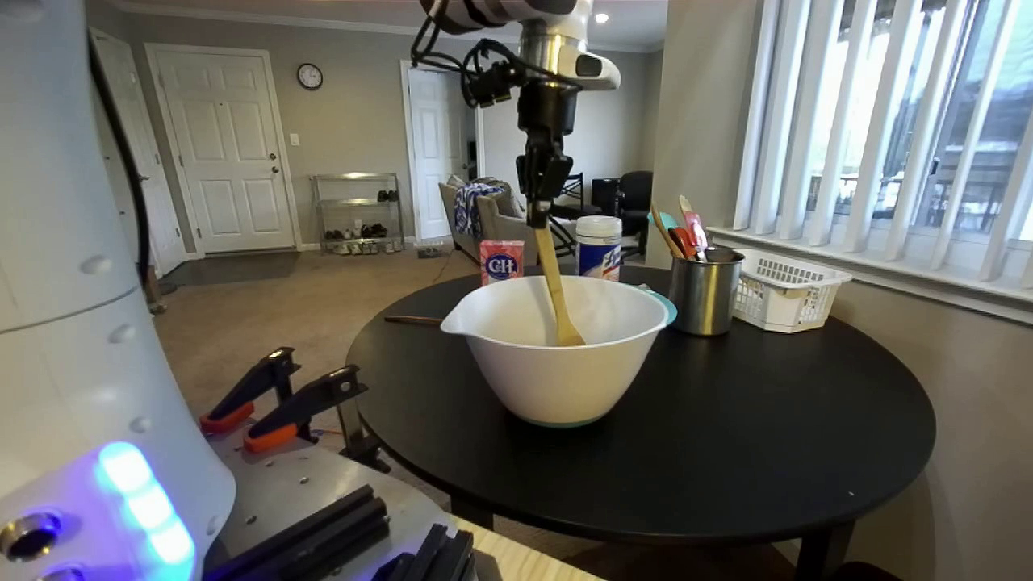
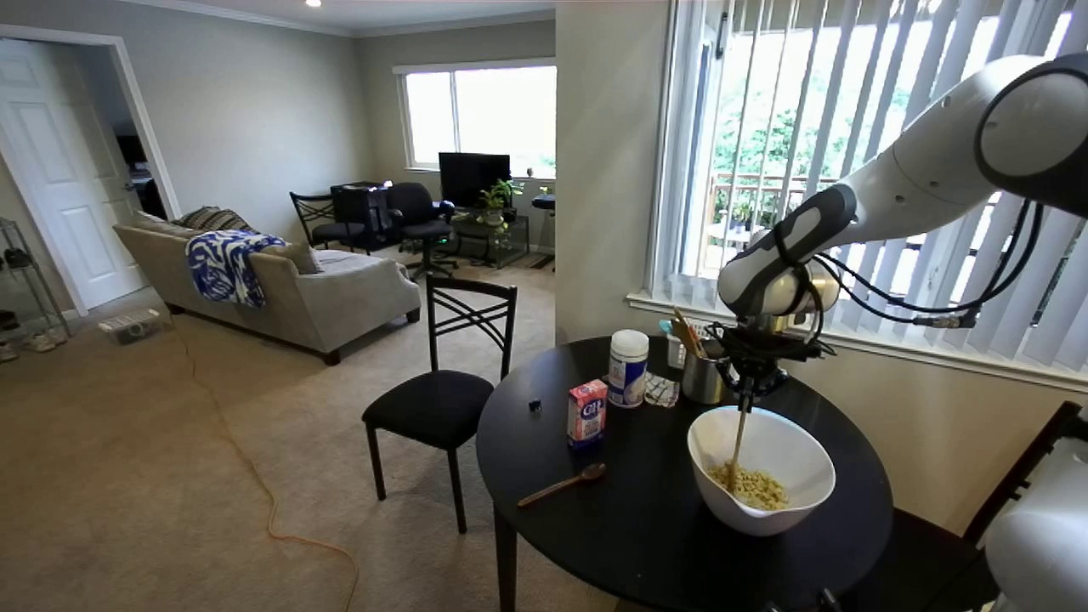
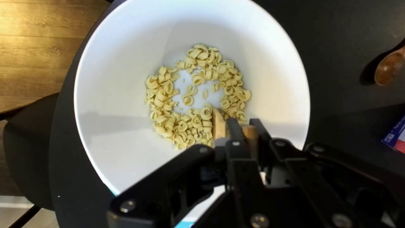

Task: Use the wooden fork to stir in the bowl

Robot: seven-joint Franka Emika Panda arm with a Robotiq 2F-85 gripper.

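The large white bowl (image 1: 557,379) stands on the round black table, and curled pasta (image 3: 161,101) lies in a rough ring on its floor. Above the bowl, my gripper (image 1: 539,211) points straight down, shut on the upper handle of the wooden fork (image 1: 552,274). The fork leans slightly, its lower end down inside the bowl. In the wrist view, the fork's pale head (image 3: 219,126) touches the pasta near the gripper (image 3: 246,124), whose fingers sit either side of the handle end. Any tines are too hidden to make out.
A brown wooden spoon (image 2: 561,485) lies beside the bowl. Behind it are a pink sugar box (image 2: 587,414), a wipes canister (image 2: 628,370), a metal cup (image 1: 706,294) of utensils and a white slatted basket (image 1: 787,294). A black chair (image 2: 438,399) stands by the table.
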